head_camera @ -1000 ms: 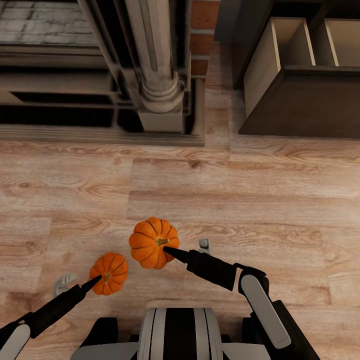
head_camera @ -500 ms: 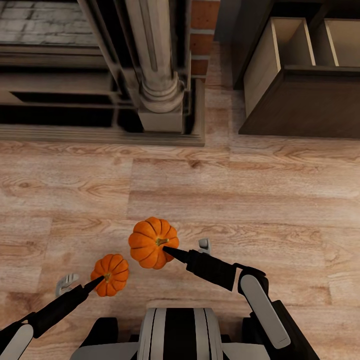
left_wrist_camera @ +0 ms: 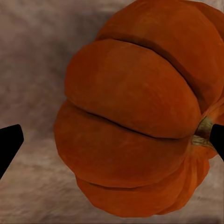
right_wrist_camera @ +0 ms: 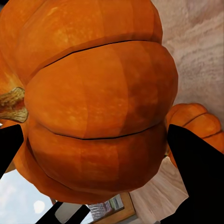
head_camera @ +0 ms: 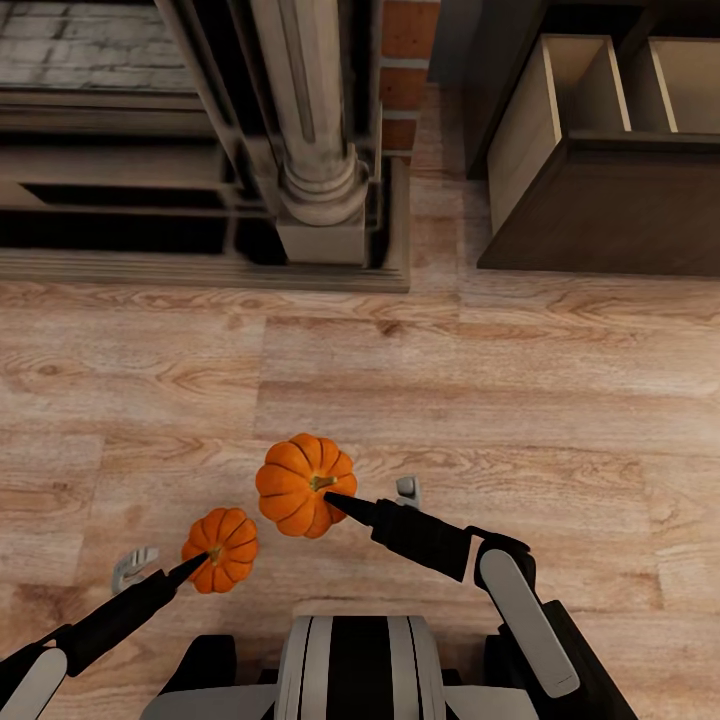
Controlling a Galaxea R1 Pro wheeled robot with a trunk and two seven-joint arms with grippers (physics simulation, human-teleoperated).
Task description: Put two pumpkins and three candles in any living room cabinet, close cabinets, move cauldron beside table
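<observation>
Orange pumpkins, one in each gripper, over the plank floor (head_camera: 500,400).

Right gripper (head_camera: 335,497) has the larger pumpkin (head_camera: 305,484): in the right wrist view both black fingers (right_wrist_camera: 196,168) flank its ribbed body, jaws spread wide around it. Left gripper (head_camera: 198,557) meets the smaller pumpkin (head_camera: 220,549) near its stem; in the left wrist view the fingers sit on opposite sides, one at the stem, firm contact probable but not confirmed. Dark wood cabinet (head_camera: 610,215) stands well apart, its drawer (head_camera: 560,95) pulled out, pale interior showing. Fireplace column (head_camera: 315,130) beside it.
</observation>
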